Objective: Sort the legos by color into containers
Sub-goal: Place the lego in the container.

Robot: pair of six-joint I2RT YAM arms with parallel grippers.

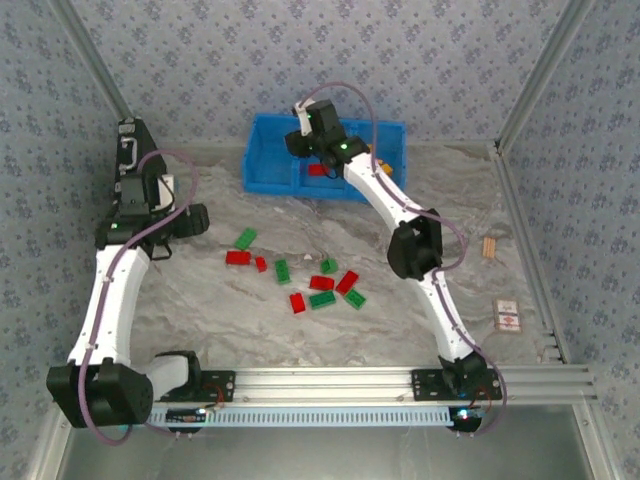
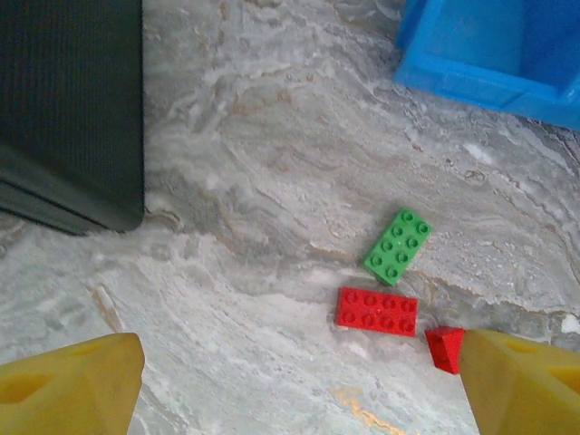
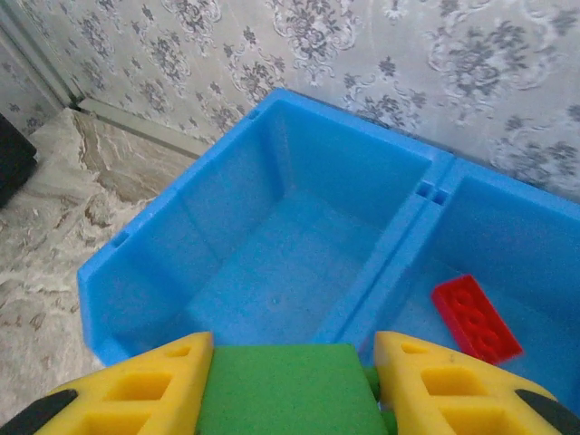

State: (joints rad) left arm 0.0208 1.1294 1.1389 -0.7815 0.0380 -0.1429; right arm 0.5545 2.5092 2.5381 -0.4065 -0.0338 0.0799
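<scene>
No text, label, brand, number or sign can be read in any view. Reddish print is seen on a small card (image 1: 509, 316) lying near the right edge of the table (image 1: 420, 330), but it is too small to be made out.

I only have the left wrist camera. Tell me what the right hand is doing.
Observer: The right hand is shut on a green brick, above the blue bin.
Operator: Say which compartment it faces.
Observer: The end compartment, the one nearest the black case. Its visible floor is bare.
Operator: Report what is sorted so far.
Observer: One red brick lies in the next compartment.
</scene>
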